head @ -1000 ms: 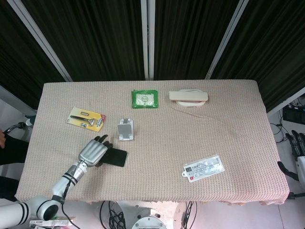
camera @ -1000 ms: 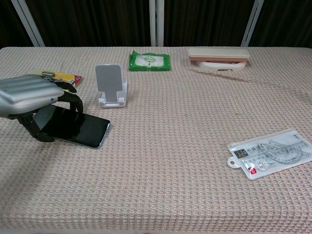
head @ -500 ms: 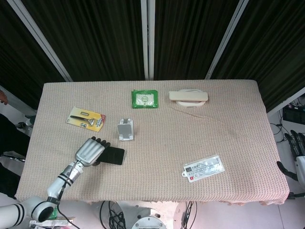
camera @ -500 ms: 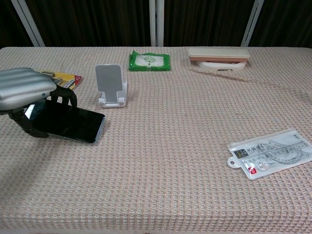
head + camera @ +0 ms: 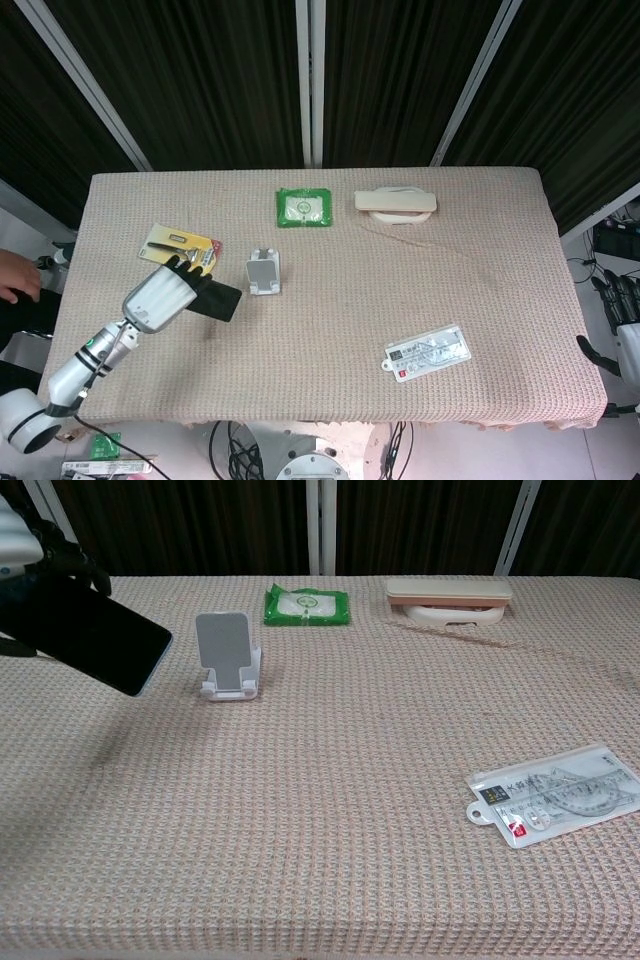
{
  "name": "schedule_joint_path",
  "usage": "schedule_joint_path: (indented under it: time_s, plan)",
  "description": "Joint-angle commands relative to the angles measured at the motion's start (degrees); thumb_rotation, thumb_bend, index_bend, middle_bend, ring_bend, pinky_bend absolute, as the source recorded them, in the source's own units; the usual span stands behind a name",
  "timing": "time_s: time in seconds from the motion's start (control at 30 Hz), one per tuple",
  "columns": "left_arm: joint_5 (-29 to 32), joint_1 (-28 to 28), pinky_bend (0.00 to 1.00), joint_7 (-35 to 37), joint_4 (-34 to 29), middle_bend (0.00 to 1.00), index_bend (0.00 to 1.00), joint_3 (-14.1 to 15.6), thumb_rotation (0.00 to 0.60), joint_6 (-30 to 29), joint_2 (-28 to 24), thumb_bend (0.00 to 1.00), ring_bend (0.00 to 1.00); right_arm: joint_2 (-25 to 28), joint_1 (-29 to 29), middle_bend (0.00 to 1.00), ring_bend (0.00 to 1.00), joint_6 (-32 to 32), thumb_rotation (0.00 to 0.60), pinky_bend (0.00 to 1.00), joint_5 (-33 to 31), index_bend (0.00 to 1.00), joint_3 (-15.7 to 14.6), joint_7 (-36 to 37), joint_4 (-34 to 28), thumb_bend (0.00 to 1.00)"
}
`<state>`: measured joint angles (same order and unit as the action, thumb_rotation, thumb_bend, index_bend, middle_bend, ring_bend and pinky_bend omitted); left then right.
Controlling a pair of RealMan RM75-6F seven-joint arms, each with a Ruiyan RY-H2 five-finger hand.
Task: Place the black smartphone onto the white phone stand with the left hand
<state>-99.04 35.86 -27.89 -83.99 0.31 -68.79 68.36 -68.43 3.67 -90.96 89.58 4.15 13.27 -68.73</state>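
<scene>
Head view, left hand: the left hand (image 5: 160,297) is clamped on the black smartphone (image 5: 217,300), holding it clear of the table (image 5: 420,260).
Head view, phone: its long axis runs roughly left to right, the free end reaching toward the white phone stand (image 5: 264,271).
Head view, stand: it sits just right of the phone's free end and a little farther back, so the coming move looks like a short carry rightward and away from the robot.
Head view, right hand: dark fingers and part of the white palm of the right hand (image 5: 620,300) show at the frame's right edge, well apart from the stand; whether they are apart or together cannot be told.
Chest view, phone: the black smartphone (image 5: 85,633) hangs tilted, lower corner nearest the white phone stand (image 5: 228,657), not touching it.
Chest view, left hand: the left hand (image 5: 40,540) is barely visible at the top left corner.
</scene>
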Motion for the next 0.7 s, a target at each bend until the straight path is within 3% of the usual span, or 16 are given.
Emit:
schedule_joint_path:
  time_s: [0.03,0.3,0.7]
  plan:
    - [-7.07,1.93,0.46,-4.0,4.85,0.59,0.57,-0.29,0.6,-3.78,-1.54,0.37,0.53,-0.03,0.03,0.0,0.0,-0.09,0.6,0.0,0.08,0.0,0.0,-0.12,-0.13,0.16]
    - [-17.96,6.83,0.45,-10.47,13.79,0.59,0.57,-0.05,0.6,-5.2,0.8,0.39,0.52,0.43,-0.39,0.0,0.0,-1.49,0.6,0.0,0.31,0.0,0.19,-0.97,-0.92,0.16]
    - [-24.26,17.18,0.44,-17.42,10.45,0.59,0.56,-1.07,0.6,6.54,0.47,0.45,0.53,1.07,-1.14,0.0,0.0,-1.96,0.6,0.0,0.08,0.0,-0.01,0.73,-2.62,0.16]
